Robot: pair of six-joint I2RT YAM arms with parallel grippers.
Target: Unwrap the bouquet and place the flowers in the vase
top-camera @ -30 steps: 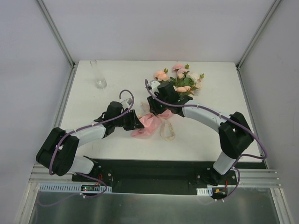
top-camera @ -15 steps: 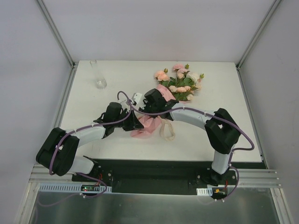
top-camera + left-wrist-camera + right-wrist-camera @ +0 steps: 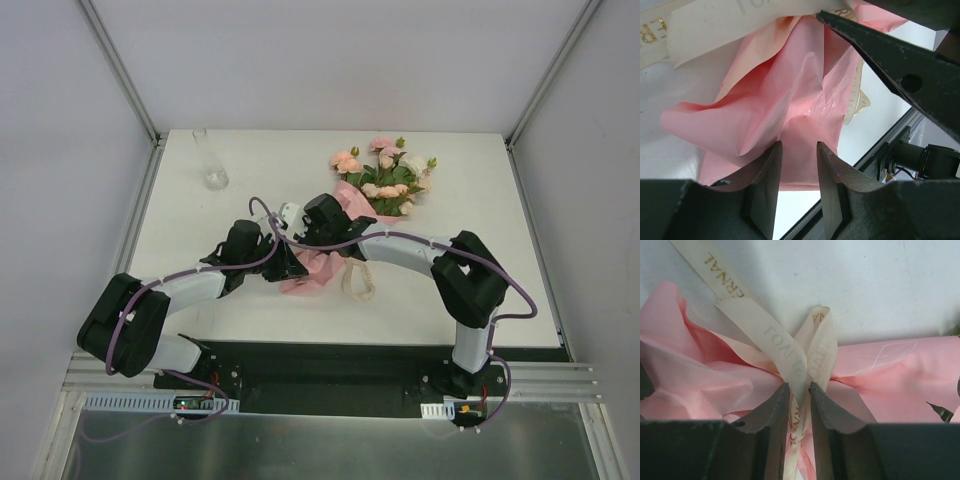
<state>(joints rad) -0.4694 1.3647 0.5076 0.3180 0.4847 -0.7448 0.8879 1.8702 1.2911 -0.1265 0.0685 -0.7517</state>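
Note:
The bouquet lies on the white table (image 3: 200, 225), its pink, peach and cream flowers (image 3: 385, 180) pointing to the far right. Its pink paper (image 3: 318, 268) is crumpled at the near end, and loops of cream ribbon (image 3: 358, 282) trail beside it. My right gripper (image 3: 799, 386) is closing on the ribbon (image 3: 790, 350) at its knot over the paper (image 3: 900, 375); from above the right gripper (image 3: 315, 243) hangs over the wrap's waist. My left gripper (image 3: 798, 146) stands open, tips against the pink paper (image 3: 790, 100); seen from above, the left gripper (image 3: 293, 265) is at the paper's left side. The clear vase (image 3: 211, 162) stands far left.
A metal rail (image 3: 330, 385) with both arm bases runs along the near table edge. Grey walls and slanted frame posts (image 3: 120, 70) enclose the table. In the left wrist view a finger of the right gripper (image 3: 890, 55) crosses the upper right.
My right arm swung left from the base of the blooms to the tied waist of the wrap and began to close on the ribbon. The left gripper stayed in place, its jaws slightly wider.

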